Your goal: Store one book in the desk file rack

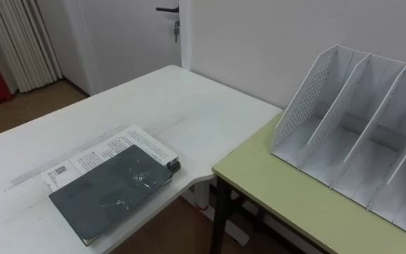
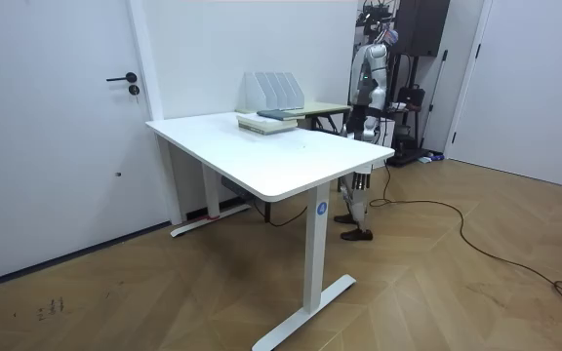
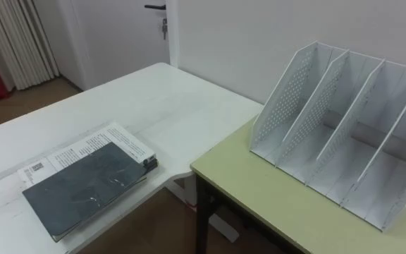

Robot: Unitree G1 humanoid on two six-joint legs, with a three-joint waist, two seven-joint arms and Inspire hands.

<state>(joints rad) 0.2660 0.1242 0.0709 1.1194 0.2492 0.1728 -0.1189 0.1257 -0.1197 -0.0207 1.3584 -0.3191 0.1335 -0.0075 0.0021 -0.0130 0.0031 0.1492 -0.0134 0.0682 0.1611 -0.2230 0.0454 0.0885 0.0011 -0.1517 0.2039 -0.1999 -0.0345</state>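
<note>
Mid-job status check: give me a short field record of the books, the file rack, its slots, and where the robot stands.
books: dark grey book lying flat on a white printed book
books' place: white desk, near the edge facing the side table
rack: white file rack, upright on the green side table
rack slots: those in view are empty
book stored: not yet
robot: in the room view, at the far side of the desk, beside the side table

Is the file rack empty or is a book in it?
Empty: the file rack shows bare white slots; both books lie stacked on the white desk.
</note>
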